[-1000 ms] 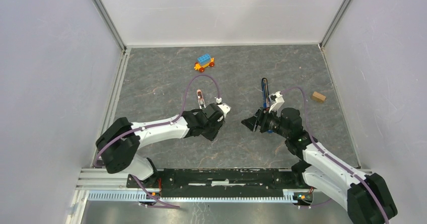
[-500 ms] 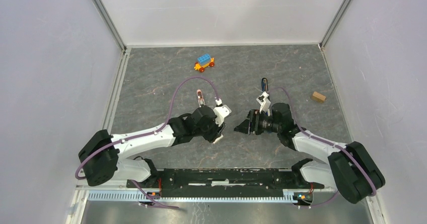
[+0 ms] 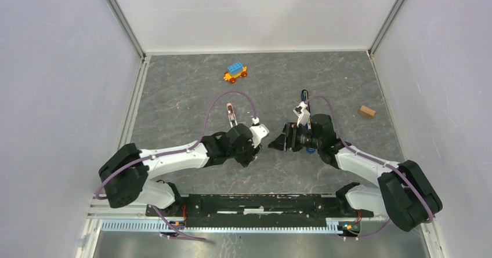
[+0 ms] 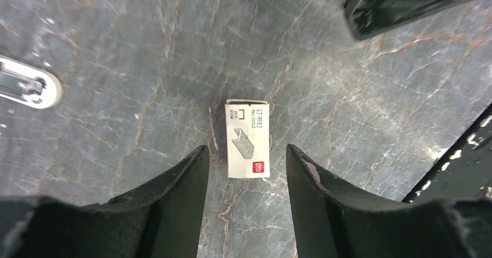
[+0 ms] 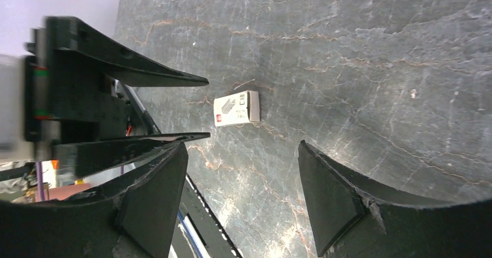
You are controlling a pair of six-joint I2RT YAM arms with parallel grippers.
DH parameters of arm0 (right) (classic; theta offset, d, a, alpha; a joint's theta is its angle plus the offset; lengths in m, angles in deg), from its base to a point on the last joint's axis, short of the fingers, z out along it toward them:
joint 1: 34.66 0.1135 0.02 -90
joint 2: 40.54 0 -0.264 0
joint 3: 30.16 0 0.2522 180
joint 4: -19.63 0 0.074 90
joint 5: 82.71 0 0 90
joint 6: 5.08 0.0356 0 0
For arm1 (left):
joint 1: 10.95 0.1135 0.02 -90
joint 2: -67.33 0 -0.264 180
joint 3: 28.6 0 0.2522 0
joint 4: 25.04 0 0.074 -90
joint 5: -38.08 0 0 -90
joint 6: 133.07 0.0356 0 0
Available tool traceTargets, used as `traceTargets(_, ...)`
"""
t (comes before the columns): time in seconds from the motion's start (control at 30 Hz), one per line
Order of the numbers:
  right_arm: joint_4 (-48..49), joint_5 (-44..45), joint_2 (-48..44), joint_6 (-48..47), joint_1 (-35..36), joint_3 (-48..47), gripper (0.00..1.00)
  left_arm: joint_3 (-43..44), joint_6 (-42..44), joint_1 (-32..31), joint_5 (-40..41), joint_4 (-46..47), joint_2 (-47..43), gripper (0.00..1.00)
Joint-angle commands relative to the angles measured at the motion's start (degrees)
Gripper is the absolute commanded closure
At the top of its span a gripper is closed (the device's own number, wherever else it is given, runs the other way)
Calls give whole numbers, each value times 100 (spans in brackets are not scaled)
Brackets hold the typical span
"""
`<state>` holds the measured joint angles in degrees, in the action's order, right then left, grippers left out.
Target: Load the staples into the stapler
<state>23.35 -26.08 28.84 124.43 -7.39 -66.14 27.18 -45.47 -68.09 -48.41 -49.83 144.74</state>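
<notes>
Staple box [image 4: 248,139]: flat on surface [image 4: 116,49], straddled by left gripper [image 4: 245,151], jaws wide, no contact.
Right gripper [image 5: 241,148]: wide, empty, close by.
Stapler [image 3: 304,97]: beyond left gripper, well apart from box.
Risk: grippers collide; off-centre pinch skids box.

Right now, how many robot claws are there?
2. The left gripper hangs open over the white staple box in the middle of the table. The right gripper, also open, points at that box from the other side.

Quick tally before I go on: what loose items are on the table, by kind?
Stapler: 1
Staple box: 1
Toy car: 1
Wooden block: 1
Long blue item, kind unclear: 1
Total: 5
</notes>
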Motion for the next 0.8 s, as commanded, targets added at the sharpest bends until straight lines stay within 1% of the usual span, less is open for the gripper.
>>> traceTargets(0.0,-336,444,-209,-332,14,-318,24,315,-291,-25,23,-275,511,41)
traceTargets(0.17,-497,637,-326,-421,0,-336,23,462,-341,-24,-122,-299,873,40)
traceTargets(0.4,-536,757,-459,-436,2,-266,23,690,-358,-24,-29,-417,1296,39)
traceTargets(0.67,-570,814,-540,-469,1,-263,23,655,-393,-23,116,-404,1355,37)
traceTargets(0.77,-580,817,-539,-465,3,-248,23,612,-418,-24,171,-398,1381,39)
